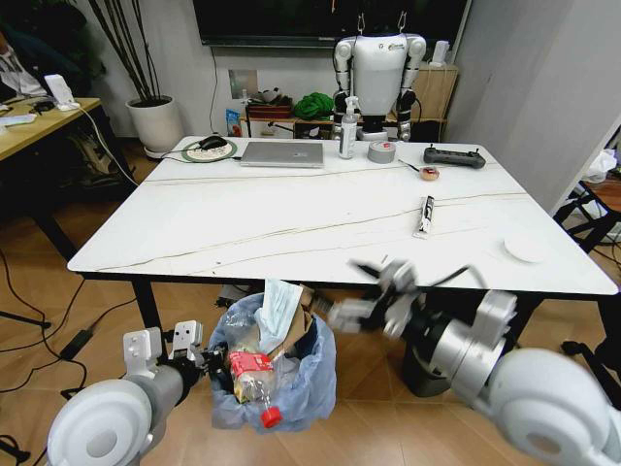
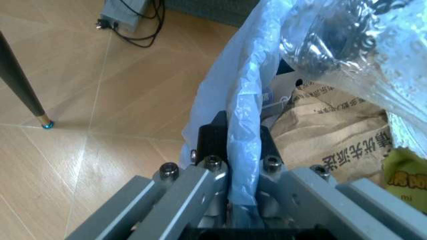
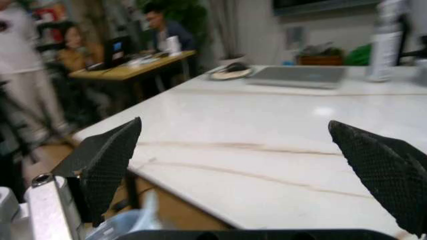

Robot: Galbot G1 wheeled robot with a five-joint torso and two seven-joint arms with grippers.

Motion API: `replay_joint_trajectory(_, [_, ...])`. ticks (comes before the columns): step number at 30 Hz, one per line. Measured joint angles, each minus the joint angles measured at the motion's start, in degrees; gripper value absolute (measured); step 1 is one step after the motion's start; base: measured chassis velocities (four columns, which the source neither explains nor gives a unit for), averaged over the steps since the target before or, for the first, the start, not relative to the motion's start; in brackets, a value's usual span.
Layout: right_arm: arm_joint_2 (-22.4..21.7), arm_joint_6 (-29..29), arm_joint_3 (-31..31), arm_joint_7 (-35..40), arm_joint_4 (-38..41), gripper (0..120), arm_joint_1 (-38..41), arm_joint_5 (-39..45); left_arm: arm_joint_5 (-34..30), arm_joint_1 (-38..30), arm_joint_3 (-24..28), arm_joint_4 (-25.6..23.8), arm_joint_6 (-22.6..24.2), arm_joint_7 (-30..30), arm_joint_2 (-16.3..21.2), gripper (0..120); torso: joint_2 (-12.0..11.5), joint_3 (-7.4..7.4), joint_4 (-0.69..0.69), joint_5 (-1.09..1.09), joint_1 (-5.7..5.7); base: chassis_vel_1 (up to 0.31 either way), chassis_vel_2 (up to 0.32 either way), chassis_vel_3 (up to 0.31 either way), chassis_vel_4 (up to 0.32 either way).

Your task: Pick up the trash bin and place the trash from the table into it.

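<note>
The trash bin point(image 1: 281, 383), lined with a crinkly light-blue bag, hangs just below the table's point(image 1: 291, 228) front edge. My left gripper point(image 1: 206, 361) is shut on its rim; in the left wrist view the gripper point(image 2: 237, 150) pinches the bag-covered rim point(image 2: 241, 115). Inside lie a red-labelled bottle point(image 1: 254, 374), a pale face mask point(image 1: 281, 309), printed brown paper point(image 2: 333, 135) and clear plastic packaging point(image 2: 353, 45). My right gripper point(image 1: 376, 303) hovers open at the table's front edge beside the bin, with nothing between its fingers point(image 3: 107, 160).
On the table lie a slim tube point(image 1: 425, 215), a small round item point(image 1: 428, 174) and a white disc point(image 1: 527, 248). A laptop point(image 1: 282, 153), spray bottle point(image 1: 347, 128), tape roll point(image 1: 382, 151) and black controller point(image 1: 454, 156) line the far edge. A wooden desk point(image 1: 39, 121) stands left.
</note>
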Motion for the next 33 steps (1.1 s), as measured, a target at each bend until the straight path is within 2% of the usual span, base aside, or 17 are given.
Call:
replay_joint_trajectory(5, [4.5, 0.2, 9.9, 1.0, -3.5, 100, -7.8, -6.8, 0.0, 1.2, 0.1, -0.7, 0.0, -0.3, -0.1, 0, 0.0, 0.00, -0.01, 0.01, 0.00, 0.000, 0.000, 0.000, 0.000])
replay_joint_trajectory(9, [7.1, 0.0, 12.9, 0.6, -3.7, 100, -11.0, -11.3, 0.1, 1.5, 0.3, -0.9, 0.0, -0.4, -0.3, 0, 0.0, 0.00, -0.02, 0.01, 0.00, 0.000, 0.000, 0.000, 0.000])
replay_joint_trajectory(10, [8.6, -0.1, 14.2, 0.2, -3.7, 100, -12.4, -13.7, 0.2, 1.5, 0.5, -0.9, 0.0, -0.4, -0.4, 0, 0.0, 0.00, -0.02, 0.01, 0.00, 0.000, 0.000, 0.000, 0.000])
replay_joint_trajectory(11, [12.2, -0.3, 15.8, -0.7, -3.4, 100, -15.2, -19.0, 0.6, 1.7, 1.1, -1.1, 0.0, -0.3, -0.6, 0, 0.0, 0.00, -0.01, 0.00, 0.00, 0.000, 0.000, 0.000, 0.000])
replay_joint_trajectory(14, [14.6, -0.3, 16.4, -1.5, -3.0, 100, -17.1, -22.4, 1.3, 1.9, 1.4, -1.2, 0.0, 0.2, -0.9, 0, 0.0, 0.00, -0.01, 0.00, 0.00, 0.000, 0.000, 0.000, 0.000])
replay_joint_trajectory(20, [17.1, 0.0, 16.8, -2.5, -2.9, 100, -18.6, -25.6, 1.5, 2.3, 1.5, -1.5, 0.0, 0.3, -1.0, 0, 0.0, 0.00, 0.00, -0.01, 0.00, -0.009, -0.005, 0.006, 0.009])
replay_joint_trajectory(33, [16.8, 0.0, 17.0, -2.6, -3.1, 100, -18.8, -25.3, 1.7, 2.1, 1.7, -1.5, 0.0, 0.5, -1.3, 0, 0.0, 0.00, -0.01, 0.02, 0.01, -0.148, -0.141, 0.155, 0.140])
